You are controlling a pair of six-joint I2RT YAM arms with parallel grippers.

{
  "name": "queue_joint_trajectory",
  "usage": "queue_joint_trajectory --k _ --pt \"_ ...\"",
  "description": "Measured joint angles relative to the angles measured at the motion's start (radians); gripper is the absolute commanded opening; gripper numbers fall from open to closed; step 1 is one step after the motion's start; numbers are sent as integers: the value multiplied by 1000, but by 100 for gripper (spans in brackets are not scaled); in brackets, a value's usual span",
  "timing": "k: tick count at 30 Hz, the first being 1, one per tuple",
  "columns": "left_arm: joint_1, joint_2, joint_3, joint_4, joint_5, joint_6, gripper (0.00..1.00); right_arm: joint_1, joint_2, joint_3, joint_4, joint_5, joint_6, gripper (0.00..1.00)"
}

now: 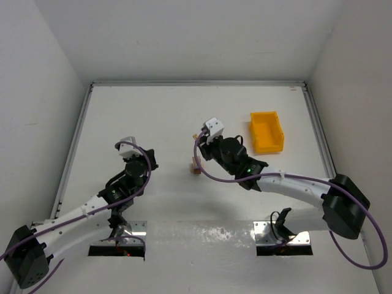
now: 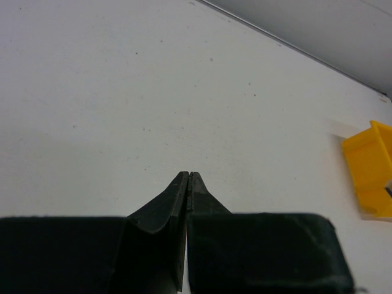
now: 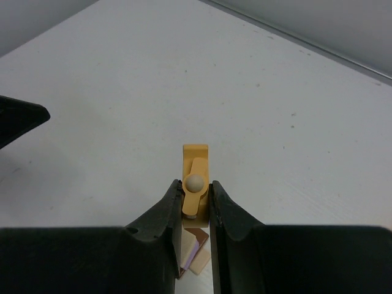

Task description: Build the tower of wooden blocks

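My right gripper [image 3: 196, 187] is shut on a yellow-tan wooden piece [image 3: 195, 160] with a round pale knob on it. It holds the piece above a small stack of wooden blocks [image 3: 197, 251] with dark brown, purple and pale tan faces, seen between the fingers. In the top view the stack [image 1: 196, 166] stands mid-table, and the right gripper [image 1: 197, 139] hangs just beyond it. My left gripper [image 2: 189, 176] is shut and empty over bare table. In the top view the left gripper [image 1: 124, 148] is left of the stack.
A yellow plastic bin [image 1: 266, 131] stands at the right, behind the right arm. It also shows at the right edge of the left wrist view [image 2: 370, 177]. A dark part of the left arm [image 3: 18, 119] shows at the left edge of the right wrist view. White walls enclose the table.
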Motion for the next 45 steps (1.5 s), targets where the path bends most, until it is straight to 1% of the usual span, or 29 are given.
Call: queue_joint_trajectory --k 5,9,15,32,45 --pt "0 -2 0 0 -2 3 0 0 0 -60 97 -27 1 14" --pt "0 -4 0 0 -7 9 0 0 9 -117 141 -51 8 14" --pt "0 -4 0 0 -14 14 0 0 35 -131 188 -86 19 14" --pt "0 4 0 0 -19 14 0 0 79 -152 224 -138 71 14" --pt "0 11 0 0 -19 15 0 0 90 -195 267 -140 86 14"
